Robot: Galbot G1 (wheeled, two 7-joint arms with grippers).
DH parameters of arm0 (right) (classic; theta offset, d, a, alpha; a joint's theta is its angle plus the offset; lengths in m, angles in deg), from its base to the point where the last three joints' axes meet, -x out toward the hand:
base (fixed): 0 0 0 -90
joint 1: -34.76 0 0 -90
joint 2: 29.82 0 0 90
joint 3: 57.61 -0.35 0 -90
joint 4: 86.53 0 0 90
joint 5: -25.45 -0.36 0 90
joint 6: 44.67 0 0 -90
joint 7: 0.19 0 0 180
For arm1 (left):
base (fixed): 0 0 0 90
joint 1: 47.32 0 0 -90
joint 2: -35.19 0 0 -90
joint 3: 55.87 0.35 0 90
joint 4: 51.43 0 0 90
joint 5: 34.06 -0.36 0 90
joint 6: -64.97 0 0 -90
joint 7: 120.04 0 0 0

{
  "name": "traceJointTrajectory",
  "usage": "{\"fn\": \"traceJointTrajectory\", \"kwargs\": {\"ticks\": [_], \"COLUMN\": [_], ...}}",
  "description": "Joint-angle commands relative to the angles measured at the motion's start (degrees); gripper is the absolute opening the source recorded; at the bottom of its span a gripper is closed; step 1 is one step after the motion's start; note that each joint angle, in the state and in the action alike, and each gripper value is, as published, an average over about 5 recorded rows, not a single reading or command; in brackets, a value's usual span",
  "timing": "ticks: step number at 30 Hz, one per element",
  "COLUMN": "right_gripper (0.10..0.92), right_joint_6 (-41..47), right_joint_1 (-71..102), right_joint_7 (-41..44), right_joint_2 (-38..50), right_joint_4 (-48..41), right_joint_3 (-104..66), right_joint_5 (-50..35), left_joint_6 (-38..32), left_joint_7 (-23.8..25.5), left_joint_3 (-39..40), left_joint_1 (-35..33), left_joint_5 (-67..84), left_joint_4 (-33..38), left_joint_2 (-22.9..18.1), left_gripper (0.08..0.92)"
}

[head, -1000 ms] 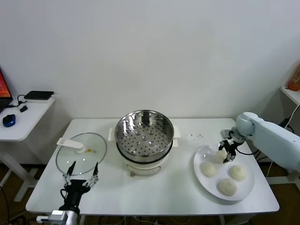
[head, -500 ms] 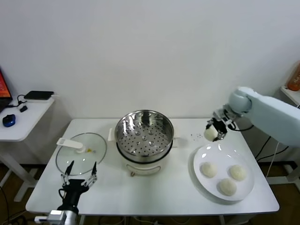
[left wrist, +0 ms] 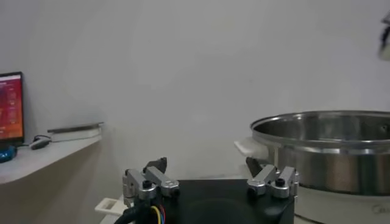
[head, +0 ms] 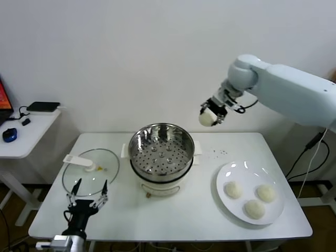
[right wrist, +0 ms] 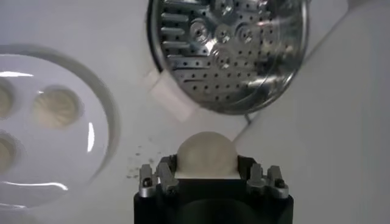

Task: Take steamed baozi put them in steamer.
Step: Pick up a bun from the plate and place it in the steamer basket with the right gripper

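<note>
The right arm reaches in from the right side, raised high with its elbow bent and its forearm angled down and inward, and the right hand (head: 211, 116) hangs in the air with its fingers (right wrist: 159, 175) closed on a steamed baozi (head: 206, 119), which sits clamped between them in the wrist view. The left arm is parked low at the near left, its left hand (head: 87, 190) pointing forward and upward with the fingers (left wrist: 146, 182) spread apart and holding nothing.

Head view looks down from afar; both wrist views share the steamer (head: 161, 151)
</note>
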State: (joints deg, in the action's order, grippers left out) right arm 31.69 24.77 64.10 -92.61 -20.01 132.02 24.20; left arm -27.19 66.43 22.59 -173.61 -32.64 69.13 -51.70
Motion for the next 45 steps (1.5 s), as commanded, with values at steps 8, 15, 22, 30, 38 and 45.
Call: {"fn": "traceJointTrajectory", "kwargs": {"ticks": [8,15,22,30,38,45], "right_gripper": [0.653,0.654,0.658,0.662,0.662,0.673], "right_joint_6": [-10.87,-16.96,-19.16,-20.46,-21.15,-22.68], "right_joint_1": [7.23,12.5,15.13,17.26,18.78,19.92], "right_joint_7": [-1.6,-2.72,-3.19,-3.64,-3.79,-4.19], "right_joint_2": [-19.21,-22.37,-23.0,-24.1,-25.01,-26.47], "right_joint_4": [-13.9,-20.32,-22.45,-24.64,-26.33,-29.91], "right_joint_3": [-2.71,-4.89,-6.05,-7.21,-8.18,-10.66], "right_joint_5": [12.14,19.7,24.36,27.74,29.69,32.22], "left_joint_6": [0.53,1.44,1.5,1.13,0.99,0.79], "left_joint_7": [-0.11,-0.11,-0.29,-0.38,-0.46,-0.51], "left_joint_3": [-0.76,-0.84,-0.84,-1.05,-1.41,-1.61], "left_joint_1": [-0.68,-0.54,-0.55,-1.02,-1.1,-1.36], "left_joint_5": [-0.34,-0.02,-0.1,0.03,0.24,0.31], "left_joint_4": [1.04,2.82,2.47,2.16,1.99,1.79], "left_joint_2": [-0.02,-0.23,-0.34,-0.34,-0.26,-0.23], "left_gripper": [0.823,0.823,0.823,0.823,0.823,0.823]}}
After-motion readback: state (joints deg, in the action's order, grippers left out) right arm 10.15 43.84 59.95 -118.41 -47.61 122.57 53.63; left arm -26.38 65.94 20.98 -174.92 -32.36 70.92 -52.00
